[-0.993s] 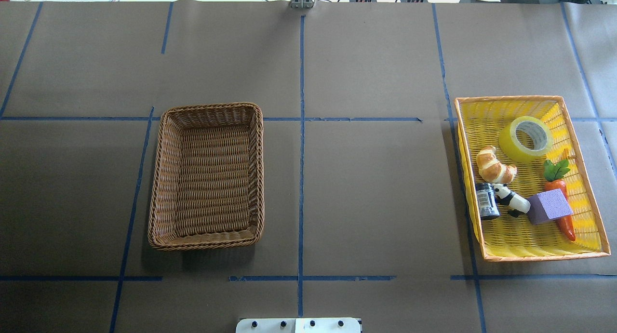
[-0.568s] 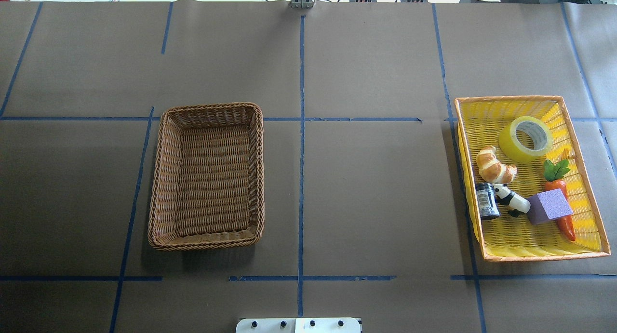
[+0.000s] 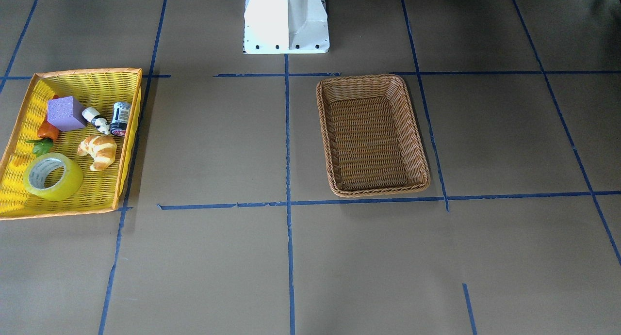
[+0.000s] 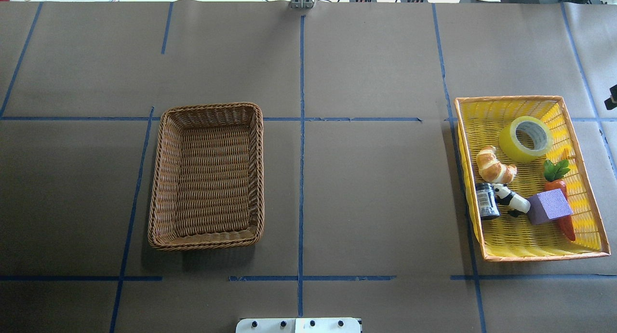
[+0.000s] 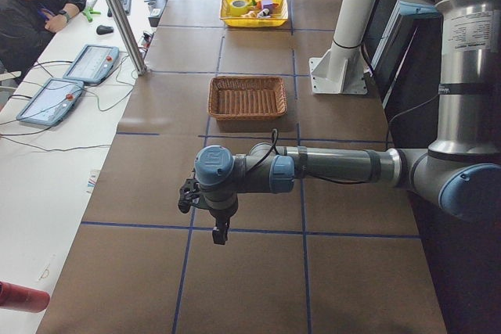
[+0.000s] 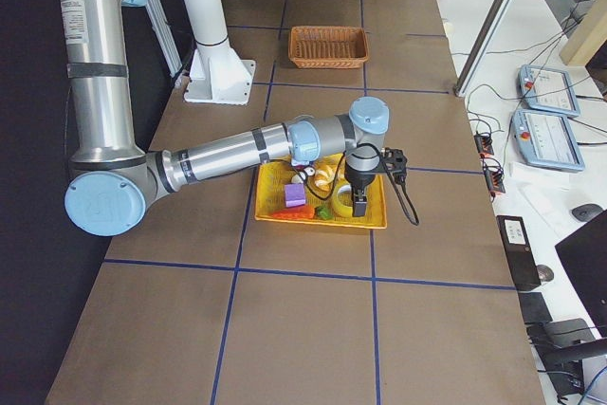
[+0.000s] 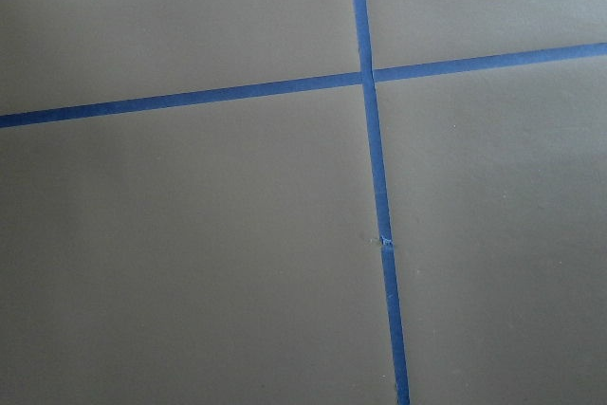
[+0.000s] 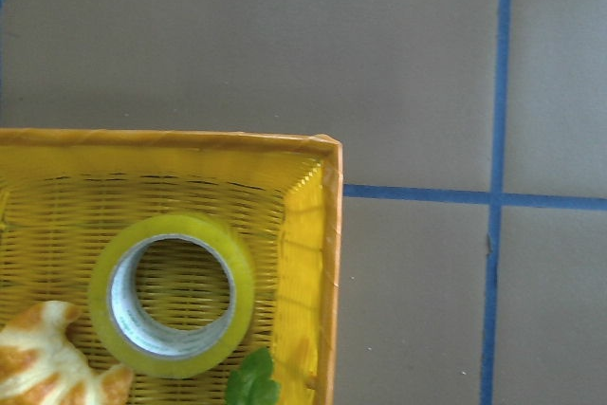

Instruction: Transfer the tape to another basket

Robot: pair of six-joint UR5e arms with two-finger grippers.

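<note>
The tape (image 4: 525,138), a yellow-green roll with a white core, lies flat in the far corner of the yellow mesh basket (image 4: 506,101). It also shows in the front view (image 3: 52,176) and, below centre-left, in the right wrist view (image 8: 171,293). The brown wicker basket (image 4: 212,106) stands empty left of the centre line in the top view, right of it in the front view (image 3: 371,80). My right gripper (image 6: 360,206) hangs above the yellow basket's far side, close to the tape; I cannot tell if it is open. My left gripper (image 5: 221,235) hangs over bare table far from both baskets; I cannot tell its state.
The yellow basket also holds a croissant (image 4: 494,165), a panda figure (image 4: 510,198), a dark jar (image 4: 487,201), a purple cube (image 4: 549,206) and a carrot (image 4: 561,198). The robot's white base (image 3: 286,20) stands at the table's near edge. An operator (image 5: 31,5) sits beside the table.
A dark tip of the right arm's end has come into the overhead view at its right edge, beside the yellow basket. The baskets and their contents have not moved.
</note>
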